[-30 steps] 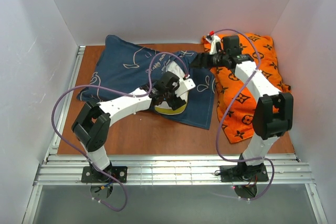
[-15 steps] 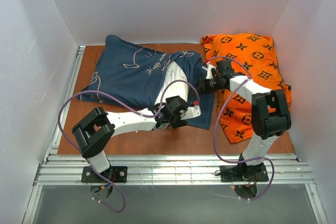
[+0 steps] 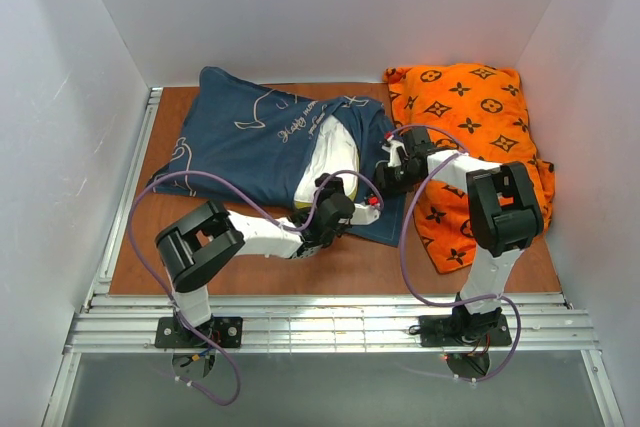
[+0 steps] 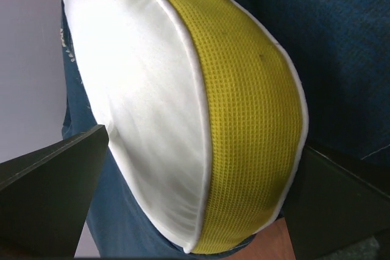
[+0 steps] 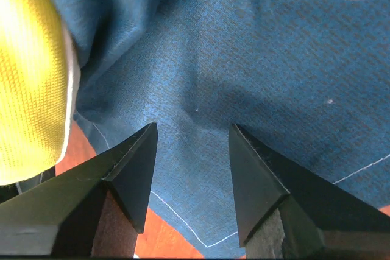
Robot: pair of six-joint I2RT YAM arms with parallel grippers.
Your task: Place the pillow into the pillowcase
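Note:
The navy pillowcase (image 3: 240,142) lies at the back left of the table. The pillow (image 3: 328,155) is partly inside it, its white face and yellow band sticking out of the near right opening. My left gripper (image 3: 350,210) is open at that exposed end. In the left wrist view the pillow (image 4: 152,89) fills the space between the wide-apart fingers (image 4: 55,193), with pillowcase (image 4: 341,41) behind it. My right gripper (image 3: 388,175) is low over the case's right edge. Its fingers (image 5: 131,168) stand part-way apart on flat pillowcase (image 5: 244,47) fabric, pinching nothing, and the pillow's yellow band (image 5: 30,77) is at the left.
An orange cushion (image 3: 465,107) with dark monogram marks lies at the back right, under the right arm. White walls close in three sides. Brown table (image 3: 300,267) shows in front of the case, and a metal rail (image 3: 330,327) runs along the near edge.
The left gripper drew back from on top of the pillow to its near end. The right gripper came from the cushion's back corner down to the case's right edge, and its jaws narrowed.

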